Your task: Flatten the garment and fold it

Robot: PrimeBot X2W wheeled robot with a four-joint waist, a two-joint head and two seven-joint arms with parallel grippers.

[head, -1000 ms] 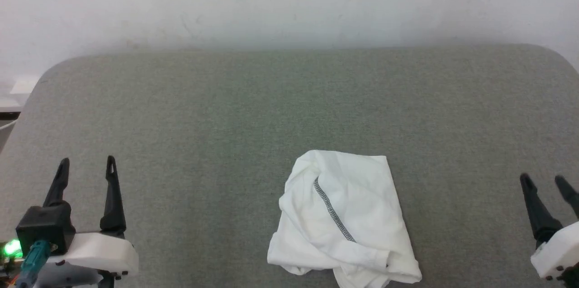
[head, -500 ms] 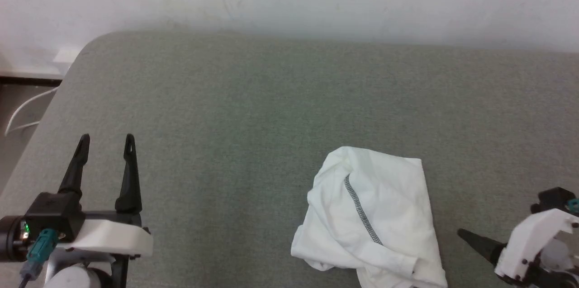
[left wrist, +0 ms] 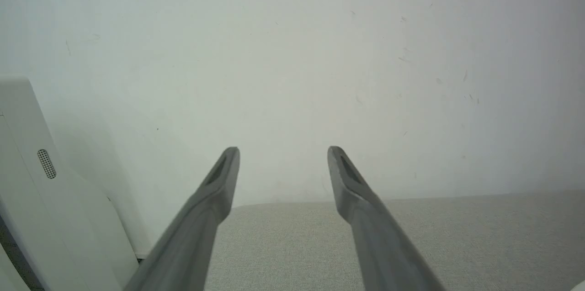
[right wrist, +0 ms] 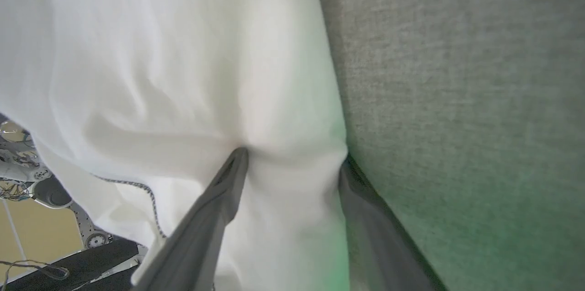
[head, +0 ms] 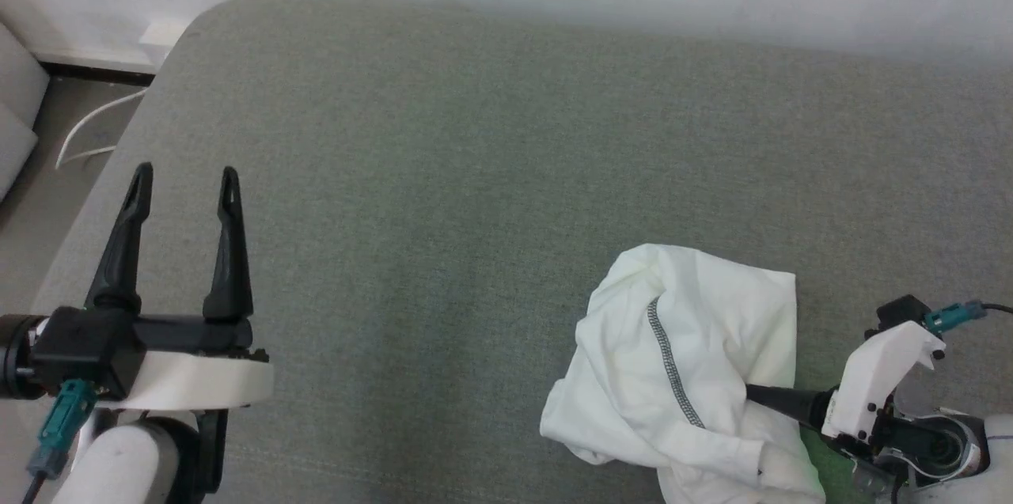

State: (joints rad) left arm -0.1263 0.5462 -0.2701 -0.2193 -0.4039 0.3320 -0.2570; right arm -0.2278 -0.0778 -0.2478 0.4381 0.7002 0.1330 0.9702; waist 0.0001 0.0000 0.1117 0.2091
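Two tools, both spread apart: left tool (head: 186, 170) hovers empty over grey surface (head: 475, 172); right tool (right wrist: 292, 156) straddles right edge of crumpled white garment (head: 712, 314).

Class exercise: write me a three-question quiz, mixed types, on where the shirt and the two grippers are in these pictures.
1. True or false: the left gripper touches the shirt.
2. Which has shirt fabric between its fingers? A. left gripper B. right gripper C. both
3. Fill in: both grippers' jaws stand ____.
Key: 1 false; 2 B; 3 open.
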